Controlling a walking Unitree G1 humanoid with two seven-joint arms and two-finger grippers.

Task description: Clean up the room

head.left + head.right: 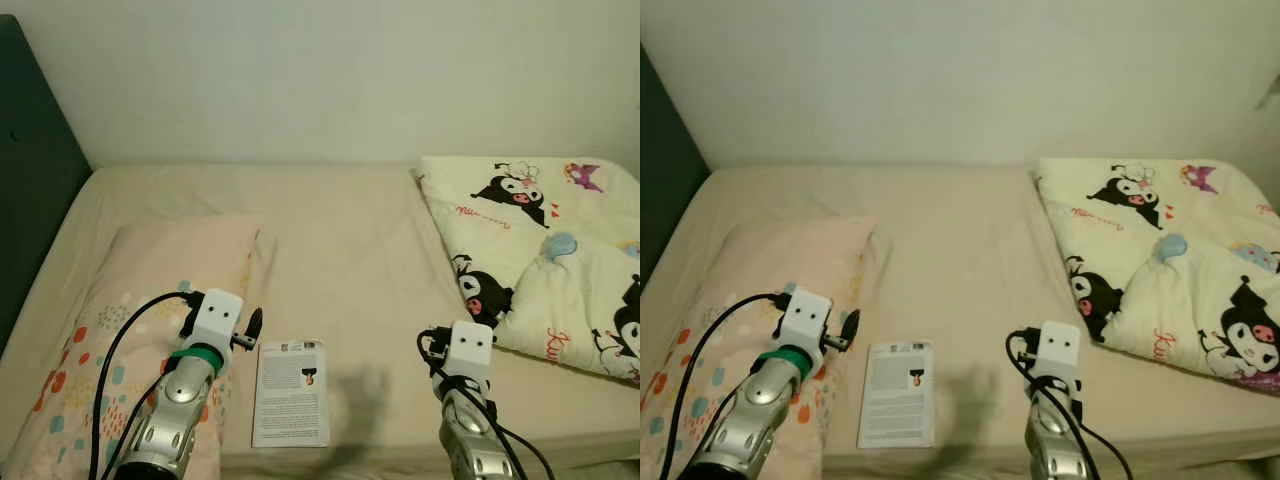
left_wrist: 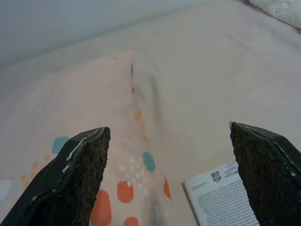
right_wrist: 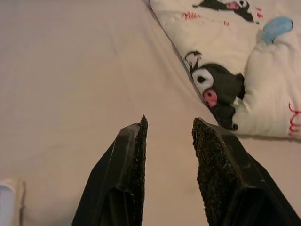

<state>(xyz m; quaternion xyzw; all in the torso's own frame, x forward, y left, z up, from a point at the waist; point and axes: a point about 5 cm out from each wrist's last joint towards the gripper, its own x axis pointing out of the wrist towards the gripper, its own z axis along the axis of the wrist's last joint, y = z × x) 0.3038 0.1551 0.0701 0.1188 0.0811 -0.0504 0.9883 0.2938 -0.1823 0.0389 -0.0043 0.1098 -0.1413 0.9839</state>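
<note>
My left gripper (image 2: pixel 167 176) hangs spread wide over the pillow (image 1: pixel 150 320), the book (image 1: pixel 292 392) flat on the bed (image 1: pixel 340 250) just beside that pillow, so I should slide one finger under its edge; my right gripper (image 3: pixel 168 155) idles slightly parted.

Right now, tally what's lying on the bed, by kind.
Pillow: 1
Cartoon-print quilt: 1
Book: 1
Total: 3
</note>
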